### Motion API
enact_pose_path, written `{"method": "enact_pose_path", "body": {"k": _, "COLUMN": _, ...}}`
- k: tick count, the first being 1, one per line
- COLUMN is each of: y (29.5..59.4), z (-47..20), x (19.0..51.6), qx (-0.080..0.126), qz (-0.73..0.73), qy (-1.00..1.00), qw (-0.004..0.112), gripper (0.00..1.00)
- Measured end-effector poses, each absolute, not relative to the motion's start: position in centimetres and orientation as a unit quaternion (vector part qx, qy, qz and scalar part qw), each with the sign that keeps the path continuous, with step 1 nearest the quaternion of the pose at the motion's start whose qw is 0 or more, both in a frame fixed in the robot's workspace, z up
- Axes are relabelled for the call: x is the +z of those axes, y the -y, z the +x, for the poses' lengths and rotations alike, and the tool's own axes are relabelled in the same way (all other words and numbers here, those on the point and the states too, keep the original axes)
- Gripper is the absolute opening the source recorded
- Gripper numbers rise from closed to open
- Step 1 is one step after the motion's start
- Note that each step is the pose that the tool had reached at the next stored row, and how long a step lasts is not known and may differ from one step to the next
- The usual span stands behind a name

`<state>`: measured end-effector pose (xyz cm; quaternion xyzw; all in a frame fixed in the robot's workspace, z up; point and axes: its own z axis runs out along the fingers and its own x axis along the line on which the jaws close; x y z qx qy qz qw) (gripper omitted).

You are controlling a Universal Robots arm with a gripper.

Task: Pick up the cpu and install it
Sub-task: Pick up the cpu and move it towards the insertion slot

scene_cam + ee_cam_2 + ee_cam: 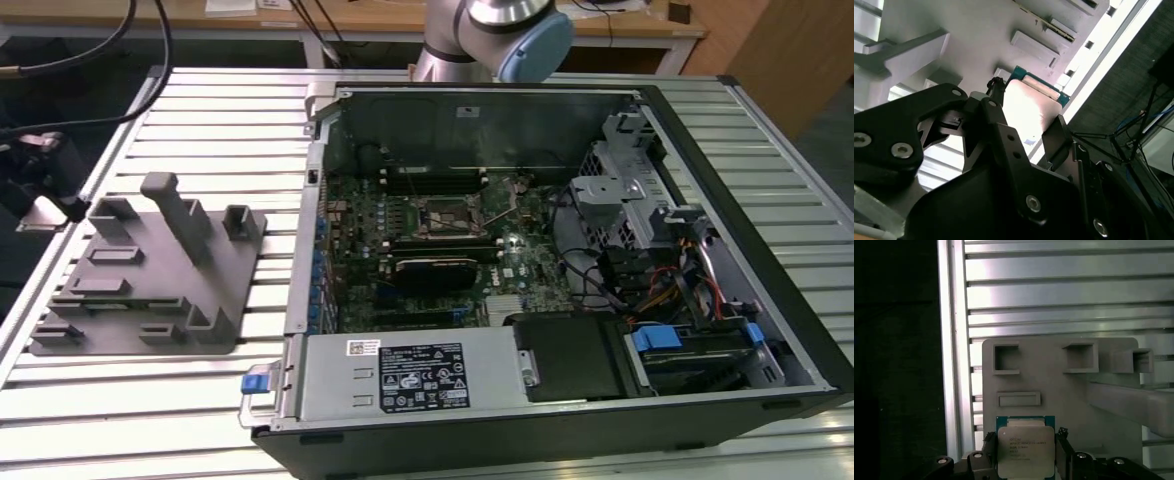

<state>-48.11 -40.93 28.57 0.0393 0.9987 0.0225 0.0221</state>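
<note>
The cpu [1026, 454] sat clamped in the gripper [1025, 440], over a grey parts fixture [1054, 390].

In both wrist views the cpu showed its silvery top and green rim. One of the black fingers [996, 112] pressed against each of two opposite edges, so the gripper was closed on the chip. Beyond the gripper lay the fixture, seemingly clear of the chip, with its square pockets [1006, 359] and a raised post. It rested on the slatted metal desk [200, 110]. On the exterior view's right of the fixture stood an open computer case [481, 120] holding a motherboard [521, 270] with a black socket frame [441, 217], a power supply [400, 378] and bundled cables. The arm [494, 30] rose behind the case.
</note>
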Motion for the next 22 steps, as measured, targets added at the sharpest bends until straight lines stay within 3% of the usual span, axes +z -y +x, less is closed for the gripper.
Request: {"method": "enact_pose_path", "body": {"k": 22, "y": 40.9, "z": -48.1, "x": 37.8, "qx": 0.023, "qz": 0.039, "qy": -0.999, "qw": 0.022, "gripper": 0.55}}
